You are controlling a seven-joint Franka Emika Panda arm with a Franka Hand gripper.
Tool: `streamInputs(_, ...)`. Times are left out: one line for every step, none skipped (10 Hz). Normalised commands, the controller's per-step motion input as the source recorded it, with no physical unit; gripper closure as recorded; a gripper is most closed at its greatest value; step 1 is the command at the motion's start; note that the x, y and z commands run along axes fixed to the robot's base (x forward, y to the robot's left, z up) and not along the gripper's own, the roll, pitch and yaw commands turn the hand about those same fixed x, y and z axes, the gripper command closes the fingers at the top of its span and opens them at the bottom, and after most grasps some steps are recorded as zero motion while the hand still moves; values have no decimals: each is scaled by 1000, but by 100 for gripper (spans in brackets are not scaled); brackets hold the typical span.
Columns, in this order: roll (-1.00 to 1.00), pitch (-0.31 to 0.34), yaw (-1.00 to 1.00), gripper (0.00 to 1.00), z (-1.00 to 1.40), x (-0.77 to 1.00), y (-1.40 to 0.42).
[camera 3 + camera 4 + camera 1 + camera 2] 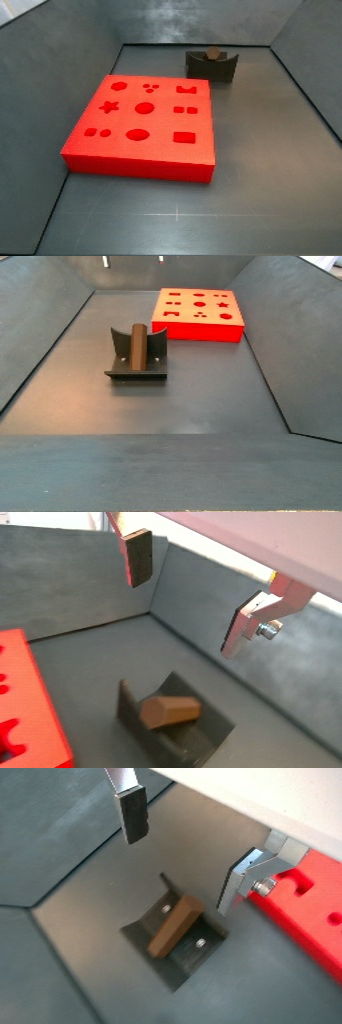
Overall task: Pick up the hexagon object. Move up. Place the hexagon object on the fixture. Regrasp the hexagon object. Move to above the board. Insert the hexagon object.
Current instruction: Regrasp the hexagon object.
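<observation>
My jaws [187,597] hang spread and empty above the fixture [181,940], where the hexagon [170,711] rests. I worry that a skewed regrasp could knock it off.

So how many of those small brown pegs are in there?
1. The small brown hexagon peg lies in the dark grey fixture on the floor, apart from the red board. The open gripper hangs above it, empty.

lab test cell | grey walled bin [54,346] | red board [144,125] | fixture [136,356] | end effector [187,597] above
</observation>
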Motion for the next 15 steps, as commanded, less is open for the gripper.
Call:
streamInputs(1000, 32, 21, 0, -7, 34, -23)
streamInputs(1000, 46, 26, 0, -11, 46, -24)
streamInputs(1000, 64, 32, 0, -15, 59, -28)
streamInputs(1000, 96, 45, 0, -7, 75, -32)
streamInputs(1000, 116, 55, 0, -6, 82, -36)
streamInputs(1000, 165, 89, 0, -16, 94, -37)
streamInputs(813, 169, 109, 0, -17, 96, -39)
streamInputs(614, 163, 133, 0, -13, 100, -43)
streamInputs(422, 150, 155, 0, -17, 99, -43)
streamInputs(238, 120, 176, 0, -6, 92, -27)
streamInputs(155, -29, 179, 0, -1000, 35, 76)
streamInputs(137, -54, 178, 0, -1000, 33, 75)
streamInputs(112, -99, 134, 0, -1000, 48, 68)
streamInputs(86, -117, 100, 0, -1000, 56, 64)
streamInputs(70, -127, 64, 0, -1000, 65, 62)
